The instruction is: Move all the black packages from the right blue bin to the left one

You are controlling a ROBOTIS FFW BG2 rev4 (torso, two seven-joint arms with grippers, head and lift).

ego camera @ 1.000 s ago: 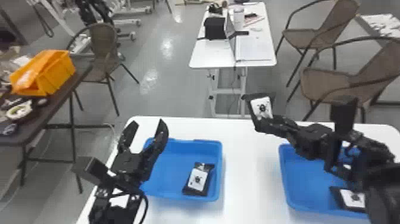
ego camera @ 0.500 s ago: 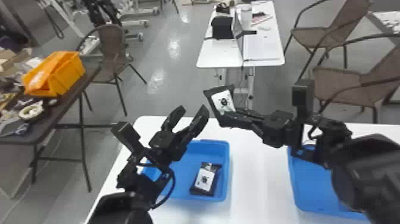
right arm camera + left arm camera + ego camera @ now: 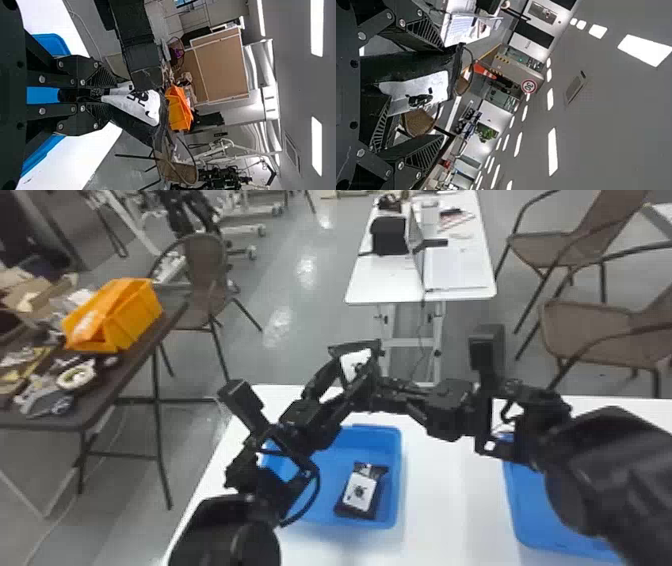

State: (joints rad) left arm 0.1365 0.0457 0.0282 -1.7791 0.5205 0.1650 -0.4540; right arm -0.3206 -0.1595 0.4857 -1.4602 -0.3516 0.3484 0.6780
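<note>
Two hands meet over the far side of the left blue bin (image 3: 392, 475): the right gripper (image 3: 381, 386) is clamped on a raised black package (image 3: 356, 362), which sits between the left gripper's (image 3: 349, 376) parted fingers (with room to spare around it). A second black package (image 3: 361, 492) lies in that bin, toward the right. Farther right on the white table (image 3: 440, 510) is the right blue bin (image 3: 537, 515), partly behind the right arm (image 3: 615, 470).

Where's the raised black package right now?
In the head view, the package shows above the left blue bin, held by the right gripper, with the left gripper open around it.
</note>
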